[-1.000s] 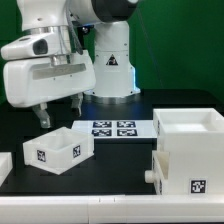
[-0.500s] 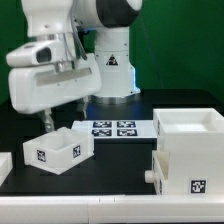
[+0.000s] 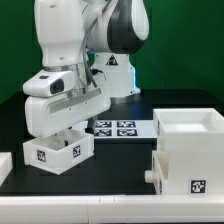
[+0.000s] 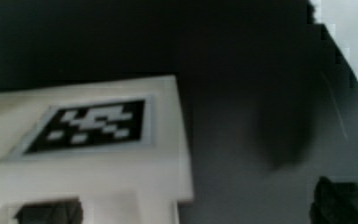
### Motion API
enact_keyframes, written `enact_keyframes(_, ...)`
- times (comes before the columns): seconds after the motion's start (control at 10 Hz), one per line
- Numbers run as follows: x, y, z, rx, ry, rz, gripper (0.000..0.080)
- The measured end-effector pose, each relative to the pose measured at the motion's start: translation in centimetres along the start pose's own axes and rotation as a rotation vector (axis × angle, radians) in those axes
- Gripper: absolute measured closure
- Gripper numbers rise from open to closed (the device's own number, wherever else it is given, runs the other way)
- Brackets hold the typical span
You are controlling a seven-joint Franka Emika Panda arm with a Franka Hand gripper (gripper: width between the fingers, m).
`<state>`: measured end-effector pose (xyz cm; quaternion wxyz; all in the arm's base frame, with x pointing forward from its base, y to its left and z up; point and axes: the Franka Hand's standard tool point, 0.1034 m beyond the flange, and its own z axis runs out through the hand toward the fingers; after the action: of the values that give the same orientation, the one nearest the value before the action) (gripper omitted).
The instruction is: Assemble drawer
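The Franka arm (image 3: 80, 40) bends low over the exterior view's left half of the black tabletop (image 3: 110, 170), its white wrist housing hanging directly above the drawer (image 3: 50, 153). The drawer is a shallow, open-topped white tray resting flat on the tabletop, with a small black-and-white square tag on the face turned toward the camera and a second tag on its adjoining side face. The gripper (image 3: 66, 136) reaches down at the drawer's open top, and the arm's bulk hides most of the tray's far rim. The jaws stand spread wide, and nothing can be seen held between them; whether a fingertip touches the drawer's wall cannot be told from either view.

Behind the drawer, the marker board (image 3: 115, 128) lies flat on the tabletop with its printed tags facing up, partly covered by the arm. On the exterior view's right stands the casing (image 3: 190, 150), a taller white box with an open top, a tag low on its front face, and a small round peg on its left side. It is well apart from the drawer. A small white block (image 3: 4, 165) sits at the exterior view's left edge, just beside the drawer.

The wrist view is blurred: it shows a white surface bearing a tag (image 4: 98, 125) close up, against dark surroundings.
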<state>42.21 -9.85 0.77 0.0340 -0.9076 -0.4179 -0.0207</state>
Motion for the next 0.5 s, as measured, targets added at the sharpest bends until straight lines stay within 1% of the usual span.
enact_keyframes(0.1,-0.32,0.38,-0.28,-0.007,-0.002,0.000,0.0150)
enact_keyframes(0.2,-0.34,0.33,-0.19,-0.006,-0.004,0.003,0.0150)
enact_keyframes(0.3,-0.39,0.32,-0.15,-0.005,-0.005,0.006,0.0274)
enact_keyframes(0.4,-0.41,0.33,-0.15,-0.005,-0.005,0.008,0.0274)
enact_keyframes(0.5,-0.45,0.33,-0.13,-0.005,-0.005,0.009,0.0416)
